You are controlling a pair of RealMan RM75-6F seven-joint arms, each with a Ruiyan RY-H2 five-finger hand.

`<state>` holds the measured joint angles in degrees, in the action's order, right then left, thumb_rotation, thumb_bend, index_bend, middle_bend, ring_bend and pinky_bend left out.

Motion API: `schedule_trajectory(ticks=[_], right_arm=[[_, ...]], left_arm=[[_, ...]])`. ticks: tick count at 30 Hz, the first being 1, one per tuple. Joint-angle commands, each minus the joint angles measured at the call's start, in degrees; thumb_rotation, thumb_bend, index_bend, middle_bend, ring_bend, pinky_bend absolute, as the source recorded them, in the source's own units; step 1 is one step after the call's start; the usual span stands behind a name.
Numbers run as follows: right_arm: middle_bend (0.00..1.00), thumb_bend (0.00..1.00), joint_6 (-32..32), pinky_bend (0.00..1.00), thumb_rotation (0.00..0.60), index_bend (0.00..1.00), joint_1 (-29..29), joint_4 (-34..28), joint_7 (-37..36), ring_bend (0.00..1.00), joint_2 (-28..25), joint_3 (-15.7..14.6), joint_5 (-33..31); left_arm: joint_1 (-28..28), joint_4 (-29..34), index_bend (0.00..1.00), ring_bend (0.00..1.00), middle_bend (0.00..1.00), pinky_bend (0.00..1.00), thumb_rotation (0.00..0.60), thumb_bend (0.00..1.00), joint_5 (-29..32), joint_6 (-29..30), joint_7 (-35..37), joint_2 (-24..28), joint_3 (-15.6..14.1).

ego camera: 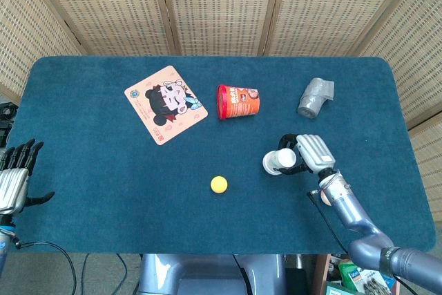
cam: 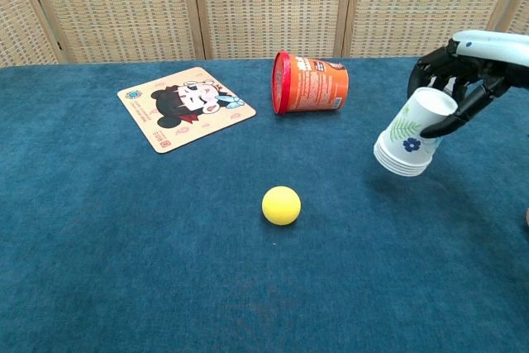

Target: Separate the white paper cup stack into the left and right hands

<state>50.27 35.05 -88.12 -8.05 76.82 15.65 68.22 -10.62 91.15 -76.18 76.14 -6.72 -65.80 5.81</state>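
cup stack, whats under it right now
Only bare blue table: the right hand holds the cup stack tilted, clear of the cloth. The cups' insides cannot be seen.

I see the round foam ball (cam: pixel 281 205) nearest me, the square cartoon mat (cam: pixel 186 105) behind-left, the tipped cylindrical snack tub (cam: pixel 310 83) behind, the crumpled cloth roll (ego camera: pixel 315 97) far right.

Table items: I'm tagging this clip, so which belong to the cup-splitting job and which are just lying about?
Job: cup stack, tilted and off the table, held by the right hand; left hand, open at the table's left edge.
Lying about: yellow ball, orange tub on its side, cartoon mat, grey roll.
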Motion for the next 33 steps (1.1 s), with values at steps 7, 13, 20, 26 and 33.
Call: schedule_trajectory(ticks=[7,13,20,26,33], right_arm=[[0.61,0.37,-13.33,0.62,0.600,0.60,7.85,-3.30,-12.71,0.48,-0.34,10.08,-19.45],[0.62,0.41,-17.07,0.62,0.600,0.60,12.42,-0.68,-17.69,0.48,3.69,13.32,-29.75],[0.62,0.43,-17.75,0.62,0.600,0.60,17.24,1.09,-21.38,0.48,6.57,16.22,-41.85],[0.62,0.45,-15.91,0.62,0.600,0.61,19.14,-0.05,-22.55,0.48,8.03,16.88,-48.21],[0.63,0.45,-15.47,0.62,0.600,0.61,19.80,-2.24,-22.00,0.48,8.58,16.40,-49.99]], left_arm=[[-6.88,-11.23,0.00,0.00,0.00,0.00,0.600,0.14,-8.67,0.57,9.73,-5.28,3.06],[-11.97,-13.21,0.00,0.00,0.00,0.00,0.600,0.14,-10.55,-2.33,12.03,-6.69,4.73],[-17.30,-16.60,0.00,0.00,0.00,0.00,0.600,0.14,-13.35,-2.14,11.40,-10.93,6.29],[-22.16,-22.18,0.00,0.00,0.00,0.00,0.600,0.14,-15.98,-2.18,12.32,-16.18,6.65],[-26.61,-28.08,0.13,0.00,0.00,0.00,0.600,0.14,-17.93,1.04,15.41,-24.11,7.88]])
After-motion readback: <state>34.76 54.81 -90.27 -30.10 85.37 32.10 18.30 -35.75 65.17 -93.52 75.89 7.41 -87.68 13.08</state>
